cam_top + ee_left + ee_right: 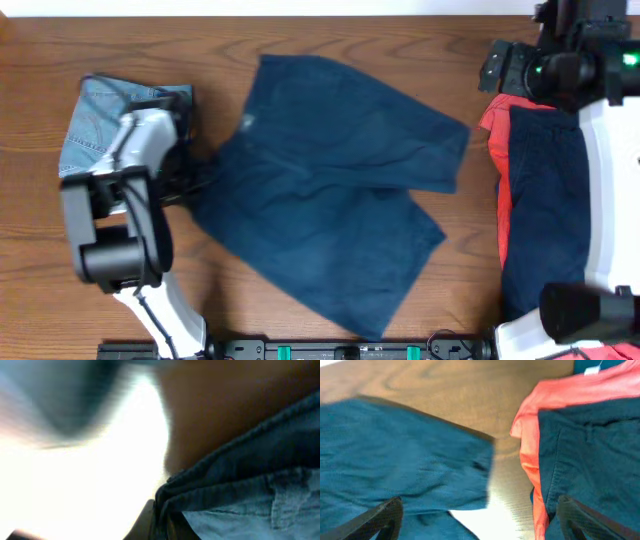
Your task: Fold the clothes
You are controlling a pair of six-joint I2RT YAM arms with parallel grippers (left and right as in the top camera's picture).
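Dark blue shorts (330, 200) lie spread flat across the middle of the wooden table. My left gripper (197, 185) is at their left edge and is shut on a bunched fold of that fabric; the left wrist view shows the dark cloth (240, 465) pinched between the fingers (160, 520). My right gripper (492, 68) is at the far right, beyond the shorts' right leg. In the right wrist view its fingers (480, 520) are wide apart and empty above the table, with the shorts' leg (395, 455) to the left.
Folded light-blue jeans (95, 125) lie at the far left, under the left arm. A red garment (495, 130) with a dark navy garment (545, 190) on top lies along the right side; both show in the right wrist view (555, 395) (590, 455).
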